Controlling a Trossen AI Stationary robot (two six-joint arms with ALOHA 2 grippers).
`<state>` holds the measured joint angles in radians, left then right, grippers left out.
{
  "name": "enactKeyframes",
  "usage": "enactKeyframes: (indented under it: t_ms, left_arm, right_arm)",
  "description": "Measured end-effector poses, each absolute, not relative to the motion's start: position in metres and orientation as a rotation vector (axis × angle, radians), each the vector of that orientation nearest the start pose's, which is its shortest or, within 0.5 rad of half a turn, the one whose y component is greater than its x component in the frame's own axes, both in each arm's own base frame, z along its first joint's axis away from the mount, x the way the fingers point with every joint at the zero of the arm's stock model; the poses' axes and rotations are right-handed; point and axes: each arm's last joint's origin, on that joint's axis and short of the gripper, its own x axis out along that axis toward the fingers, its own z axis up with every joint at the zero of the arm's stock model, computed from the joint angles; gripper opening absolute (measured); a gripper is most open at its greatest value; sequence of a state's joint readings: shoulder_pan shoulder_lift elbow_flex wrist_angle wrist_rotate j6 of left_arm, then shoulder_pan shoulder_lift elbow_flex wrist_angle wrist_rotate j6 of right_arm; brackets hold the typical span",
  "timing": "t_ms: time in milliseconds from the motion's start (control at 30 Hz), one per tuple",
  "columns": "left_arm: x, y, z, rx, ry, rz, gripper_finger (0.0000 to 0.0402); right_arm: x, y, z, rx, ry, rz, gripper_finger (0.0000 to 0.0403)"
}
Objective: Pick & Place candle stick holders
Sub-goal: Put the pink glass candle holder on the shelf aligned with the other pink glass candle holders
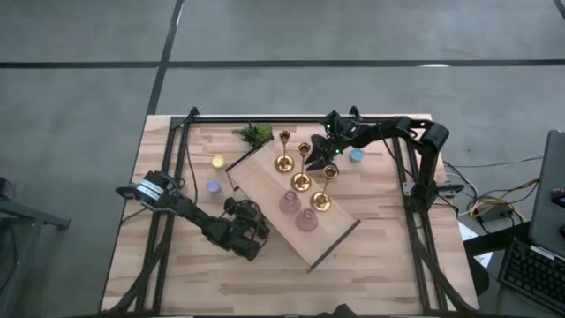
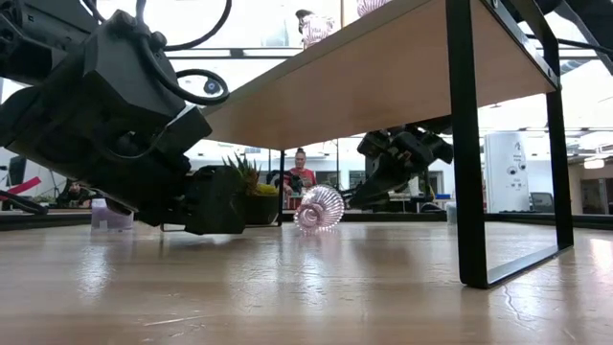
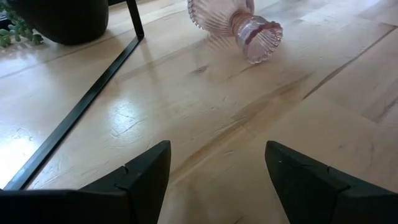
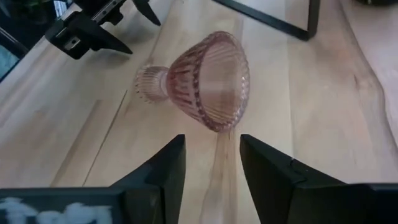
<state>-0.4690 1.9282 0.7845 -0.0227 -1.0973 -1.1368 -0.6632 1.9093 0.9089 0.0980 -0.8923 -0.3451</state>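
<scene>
A pink ribbed glass cup (image 4: 202, 81) lies on its side on the table under a raised wooden board (image 1: 265, 181). Its mouth faces my right gripper (image 4: 211, 155), which is open just short of the rim and touches nothing. The foot of the cup (image 3: 256, 37) points toward my left gripper (image 3: 217, 165), which is open and well short of it at the board's near left side (image 1: 252, 231). On the board stand three gold candlesticks (image 1: 303, 168) and two more pink cups (image 1: 298, 210). In the low view the fallen cup (image 2: 319, 209) lies between both grippers.
The board's black legs (image 2: 467, 144) and floor rail (image 3: 81, 109) fence the space under it. A potted green plant (image 1: 256, 134), yellow (image 1: 218, 162), purple (image 1: 213, 186) and blue (image 1: 356, 156) tealights sit on the table. A person (image 2: 302, 182) shows beyond the table.
</scene>
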Motion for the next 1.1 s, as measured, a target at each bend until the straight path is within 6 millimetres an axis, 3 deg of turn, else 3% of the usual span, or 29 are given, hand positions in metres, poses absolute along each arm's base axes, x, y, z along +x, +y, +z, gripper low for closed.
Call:
enactKeyframes:
  t_ms: [567, 1100]
  left_arm:
    - [0.279, -0.112, 0.078, -0.205, 0.398, 0.892, 0.0263]
    - [0.279, -0.112, 0.078, -0.201, 0.393, 0.895, 0.0263]
  right_arm:
    - [0.301, -0.192, 0.102, 0.214, 0.535, 0.287, 0.0148]
    - [0.316, -0.183, 0.109, 0.121, 0.484, 0.238, 0.0139]
